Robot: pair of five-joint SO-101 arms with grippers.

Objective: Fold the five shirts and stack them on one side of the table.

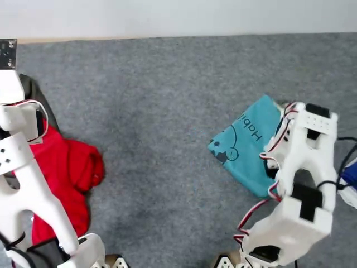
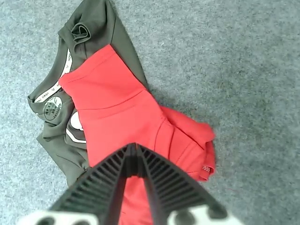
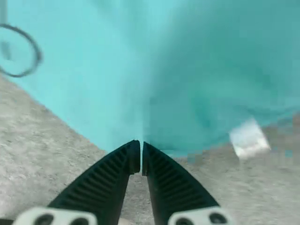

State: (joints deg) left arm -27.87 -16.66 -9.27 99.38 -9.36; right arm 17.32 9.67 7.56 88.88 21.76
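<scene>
Left claw, clenched: hovering over crumpled red fabric shirt, which is lying partly on dark olive shirt. Right claw, clenched: sitting at edge of folded teal printed shirt. Grey felt tabletop carrying all.

White blocky arms, black motor blocks, red-white-black cables, black ridged left hand, white base

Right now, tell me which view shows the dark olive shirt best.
The left wrist view: the dark olive shirt shows collar and label, partly under the red shirt. The high view catches just a sliver; the right wrist view faces the teal shirt.
</scene>
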